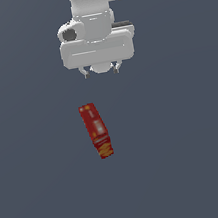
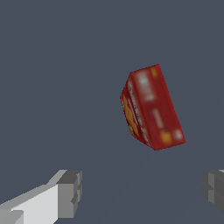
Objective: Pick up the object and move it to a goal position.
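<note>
The object is a small red rectangular box (image 1: pixel 96 130) with yellow-orange lettering and a pale label patch. It lies on the grey floor, slightly turned, in the middle of the exterior view. It also shows in the wrist view (image 2: pixel 151 107). My white gripper (image 1: pixel 101 72) hangs above and behind the box, apart from it. Its short fingertips (image 1: pixel 85 73) stand apart with nothing between them. In the wrist view my gripper (image 2: pixel 142 192) is open, with grey pads (image 2: pixel 70 192) wide apart and the box beyond them.
A plain dark grey floor (image 1: pixel 190 157) fills both views. No other objects, containers or edges show.
</note>
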{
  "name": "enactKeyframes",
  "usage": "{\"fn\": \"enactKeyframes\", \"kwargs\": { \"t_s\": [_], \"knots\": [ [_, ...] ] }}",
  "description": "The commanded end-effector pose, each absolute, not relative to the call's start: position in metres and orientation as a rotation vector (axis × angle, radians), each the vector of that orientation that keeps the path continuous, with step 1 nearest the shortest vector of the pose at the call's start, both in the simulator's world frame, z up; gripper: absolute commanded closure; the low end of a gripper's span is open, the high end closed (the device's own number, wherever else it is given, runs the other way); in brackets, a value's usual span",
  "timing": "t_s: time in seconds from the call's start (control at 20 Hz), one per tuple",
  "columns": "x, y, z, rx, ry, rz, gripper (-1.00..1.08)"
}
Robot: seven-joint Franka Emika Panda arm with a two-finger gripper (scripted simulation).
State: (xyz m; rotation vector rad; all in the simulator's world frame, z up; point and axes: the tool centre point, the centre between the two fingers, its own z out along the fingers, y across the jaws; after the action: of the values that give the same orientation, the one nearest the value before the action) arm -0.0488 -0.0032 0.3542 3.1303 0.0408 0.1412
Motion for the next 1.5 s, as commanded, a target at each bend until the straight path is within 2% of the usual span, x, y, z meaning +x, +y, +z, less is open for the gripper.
{"fn": "enactKeyframes", "kwargs": {
  "t_s": [0.0, 0.8, 1.45],
  "knots": [
    [-0.049, -0.003, 0.354, 3.13, 0.041, 0.141, -0.92],
    [-0.048, -0.006, 0.362, 3.156, 0.042, 0.166, -0.92],
    [-0.012, -0.032, 0.313, 3.135, 0.249, 0.092, -0.92]
  ]
}}
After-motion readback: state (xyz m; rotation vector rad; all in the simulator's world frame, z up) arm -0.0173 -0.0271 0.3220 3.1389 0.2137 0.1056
